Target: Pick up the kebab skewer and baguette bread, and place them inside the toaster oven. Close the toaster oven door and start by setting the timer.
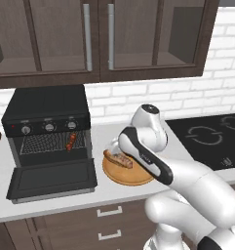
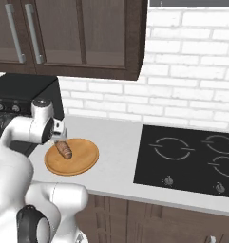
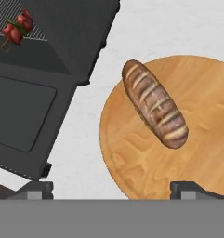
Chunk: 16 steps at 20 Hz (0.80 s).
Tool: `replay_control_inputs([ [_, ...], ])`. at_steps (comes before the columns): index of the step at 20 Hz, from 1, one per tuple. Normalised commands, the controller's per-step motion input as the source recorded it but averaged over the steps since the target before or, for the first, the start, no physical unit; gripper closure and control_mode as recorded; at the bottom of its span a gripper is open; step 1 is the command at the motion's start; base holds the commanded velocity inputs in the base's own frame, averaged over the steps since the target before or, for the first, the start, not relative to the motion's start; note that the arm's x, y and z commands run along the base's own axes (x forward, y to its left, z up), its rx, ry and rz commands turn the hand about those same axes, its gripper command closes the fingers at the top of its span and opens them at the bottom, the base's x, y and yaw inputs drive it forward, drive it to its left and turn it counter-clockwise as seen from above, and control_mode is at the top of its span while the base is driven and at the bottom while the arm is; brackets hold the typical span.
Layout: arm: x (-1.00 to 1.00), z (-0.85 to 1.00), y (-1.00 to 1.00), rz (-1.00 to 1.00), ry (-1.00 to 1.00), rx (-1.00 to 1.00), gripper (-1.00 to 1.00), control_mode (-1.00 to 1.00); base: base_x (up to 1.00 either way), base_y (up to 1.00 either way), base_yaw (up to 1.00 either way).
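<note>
Here, baguette bread lying on the round wooden plate beside the toaster oven, kebab skewer on its rack, toaster oven door dropped open, my claw spread empty above the plate, white worktop beneath.

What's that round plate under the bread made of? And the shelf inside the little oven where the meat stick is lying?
The round plate looks like wood: tan, matte, with wavy grain lines across its face. The shelf inside the toaster oven looks like a metal wire rack, a fine grey grid, though the rendering leaves that open. The kebab skewer lies on it.
</note>
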Motion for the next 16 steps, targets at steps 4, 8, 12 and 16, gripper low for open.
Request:
replay_control_inputs([
  [4, 0.01, -0.31, -0.51, 0.01, 0.00, 0.00, -1.00, -1.00, 0.00, 0.00, 0.00],
  [8, 0.06, -0.31, -0.33, 0.07, -0.16, 0.00, -1.00, -1.00, 0.00, 0.00, 0.00],
  [12, 0.02, -0.26, -0.30, 0.04, -0.15, -0.01, -1.00, -1.00, 0.00, 0.00, 0.00],
  [16, 0.19, -0.22, -0.13, 0.00, -0.02, -0.02, -1.00, -1.00, 0.00, 0.00, 0.00],
])
